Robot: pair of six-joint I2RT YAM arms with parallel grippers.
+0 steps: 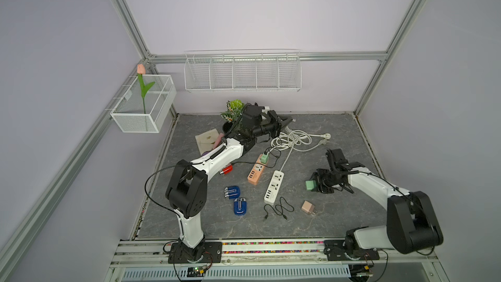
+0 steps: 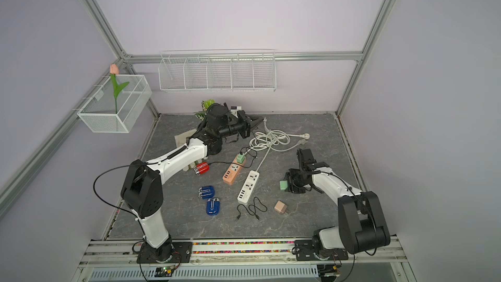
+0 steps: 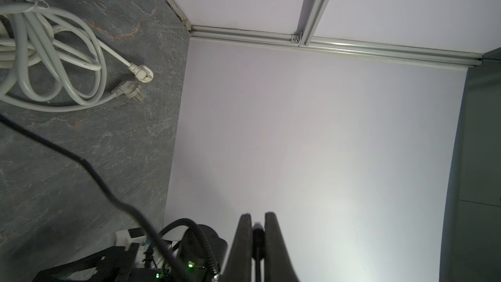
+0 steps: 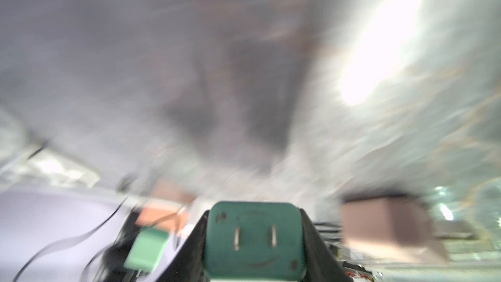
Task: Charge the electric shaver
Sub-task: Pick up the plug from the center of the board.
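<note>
A small red electric shaver (image 1: 226, 170) lies on the table beside my left arm, with a thin black cable running from it toward the orange power strip (image 1: 256, 174). Two blue shavers (image 1: 232, 192) (image 1: 240, 206) lie nearer the front. My left gripper (image 1: 291, 118) (image 3: 257, 217) hangs at the back of the table, shut on a black cable plug (image 3: 257, 233). At the right, my right gripper (image 1: 314, 184) (image 4: 254, 211) is shut on a green charging adapter (image 1: 311, 185) (image 4: 254, 240), whose two prongs face the wrist camera.
A second green adapter (image 1: 264, 157) is plugged into the orange strip. A white power strip (image 1: 274, 186), a loose black cable (image 1: 279, 208) and a pink adapter (image 1: 308, 207) lie mid-table. Coiled white cords (image 1: 294, 141) and a potted plant (image 1: 234, 108) sit at the back.
</note>
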